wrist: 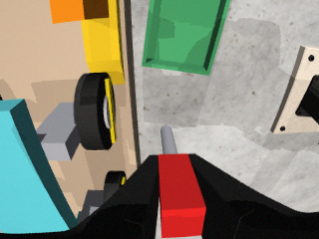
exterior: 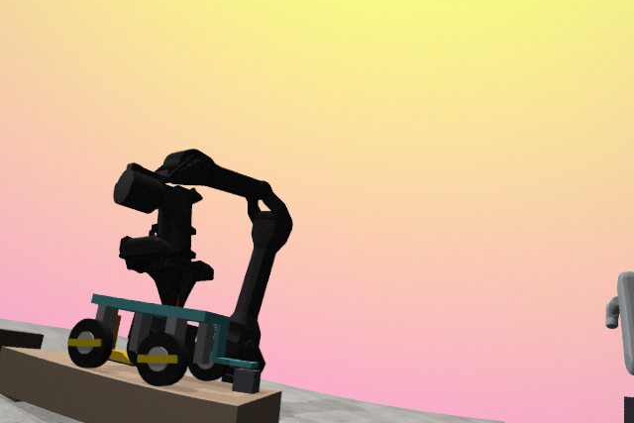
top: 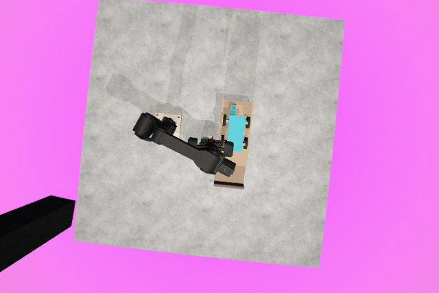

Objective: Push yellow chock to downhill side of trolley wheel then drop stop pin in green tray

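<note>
My gripper [top: 211, 141] [exterior: 174, 301] [wrist: 171, 162] is shut on the red-headed stop pin [wrist: 181, 194]. The grey shaft points down, clear of the trolley, beside the ramp's near side. The turquoise trolley [top: 236, 132] [exterior: 154, 307] [wrist: 25, 179] stands on the wooden ramp [top: 230, 174] [exterior: 76, 382] [wrist: 35, 55]. The yellow chock [exterior: 122, 356] [wrist: 102, 47] with its orange handle [exterior: 117, 331] [wrist: 66, 10] lies on the ramp, at the downhill side of the near downhill wheel [wrist: 92, 112], apparently touching it. The green tray [wrist: 196, 30] lies beside the ramp, ahead of the pin in the wrist view; the arm mostly hides it from above.
The trolley's turquoise bracket [top: 233, 107] [exterior: 238, 362] is at its uphill end, above a dark block [exterior: 246, 380]. A dark stop bar [top: 228, 184] crosses the ramp's low end. The arm's pale base plate [top: 179, 126] [wrist: 291, 102] lies on the tray's other side from the ramp.
</note>
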